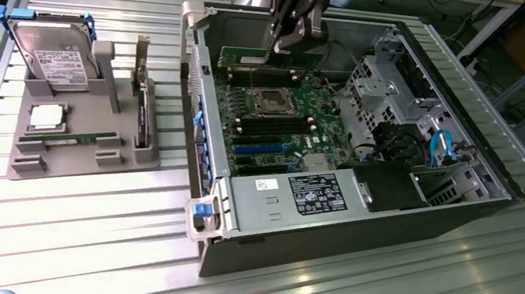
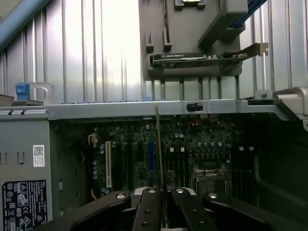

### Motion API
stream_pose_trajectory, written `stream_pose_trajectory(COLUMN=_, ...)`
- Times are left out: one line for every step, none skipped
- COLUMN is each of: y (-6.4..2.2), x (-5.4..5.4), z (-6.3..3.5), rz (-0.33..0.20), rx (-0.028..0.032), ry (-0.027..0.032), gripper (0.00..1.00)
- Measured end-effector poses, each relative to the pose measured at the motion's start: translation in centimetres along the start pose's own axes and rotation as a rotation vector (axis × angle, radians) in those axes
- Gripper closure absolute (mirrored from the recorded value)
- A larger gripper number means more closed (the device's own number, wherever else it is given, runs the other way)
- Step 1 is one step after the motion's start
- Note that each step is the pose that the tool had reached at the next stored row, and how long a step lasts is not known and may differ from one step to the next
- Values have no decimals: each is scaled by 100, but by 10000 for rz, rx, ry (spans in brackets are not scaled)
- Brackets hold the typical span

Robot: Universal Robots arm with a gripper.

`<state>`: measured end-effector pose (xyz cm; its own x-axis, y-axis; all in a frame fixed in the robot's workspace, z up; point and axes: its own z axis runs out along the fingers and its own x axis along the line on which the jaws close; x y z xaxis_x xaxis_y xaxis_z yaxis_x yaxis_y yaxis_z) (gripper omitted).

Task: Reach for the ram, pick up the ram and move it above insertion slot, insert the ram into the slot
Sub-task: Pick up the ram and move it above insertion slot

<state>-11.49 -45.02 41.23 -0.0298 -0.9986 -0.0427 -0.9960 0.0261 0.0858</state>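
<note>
While the grey plastic holder [image 1: 82, 147] sits well off to the exterior view's left of the hand, the gripper [image 1: 295, 45] hangs inside the open metal case [image 1: 330, 249]. Its black fingers are nearly closed on the ram [image 1: 299, 58], a flat green stick held level just above the motherboard [image 1: 282, 141]. From the wrist view the ram [image 2: 158, 144] is a thin edge running straight out from the fingers [image 2: 149, 211].

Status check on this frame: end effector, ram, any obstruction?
End effector shut on the ram. Ram held on edge inside the computer case, over the motherboard. No obstruction seen beneath it.
</note>
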Motion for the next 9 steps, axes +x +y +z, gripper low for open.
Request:
stream_pose_trajectory(y=-49, x=-1, z=-7, rz=-11, rx=-21, ry=1, gripper=86)
stream_pose_trajectory(y=-96, x=-3, z=-14, rz=-20, rx=-42, ry=1, gripper=86)
stream_pose_trajectory(y=-137, x=-4, z=-20, rz=-29, rx=-59, ry=1, gripper=86)
stream_pose_trajectory(y=-227, x=-7, z=-34, rz=-48, rx=-97, ry=2, gripper=86)
stream_pose_trajectory(y=-296, x=-9, z=-43, rz=-62, rx=-123, ry=4, gripper=86)
stream_pose_trajectory(y=-372, x=-12, z=-52, rz=-81, rx=-149, ry=6, gripper=86)
stream_pose_trajectory(y=-412, x=-13, z=-56, rz=-93, rx=-162, ry=7, gripper=86)
stream_pose_trajectory(y=-454, x=-14, z=-61, rz=-103, rx=-174, ry=8, gripper=86)
stream_pose_trajectory(y=-492, x=-16, z=-65, rz=-112, rx=-186, ry=10, gripper=86)
